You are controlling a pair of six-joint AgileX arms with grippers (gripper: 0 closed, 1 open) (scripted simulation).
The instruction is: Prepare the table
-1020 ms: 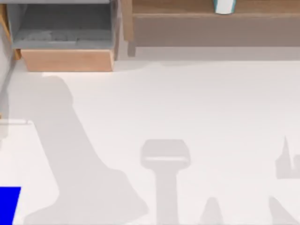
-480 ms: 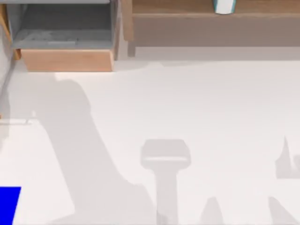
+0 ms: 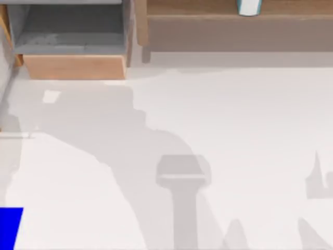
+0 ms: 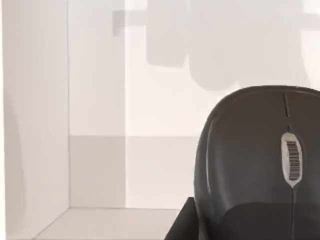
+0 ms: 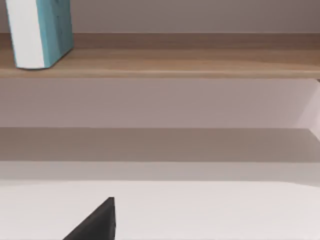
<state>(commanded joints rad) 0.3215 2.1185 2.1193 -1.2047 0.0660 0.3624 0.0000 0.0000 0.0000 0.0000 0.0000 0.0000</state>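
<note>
Teal-and-white book [image 5: 39, 31] on wooden shelf [image 5: 200, 60]

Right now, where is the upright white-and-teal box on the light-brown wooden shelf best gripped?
Likely across its two upright side faces, coming in level from the front: the white-and-teal box stands upright near the front edge of the wooden shelf, so its sides are free.

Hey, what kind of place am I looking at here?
Probably a simulated office desk: a plain white table, a long wooden shelf holding a teal-and-white book, an open wood-fronted drawer box, and a black computer mouse.
</note>
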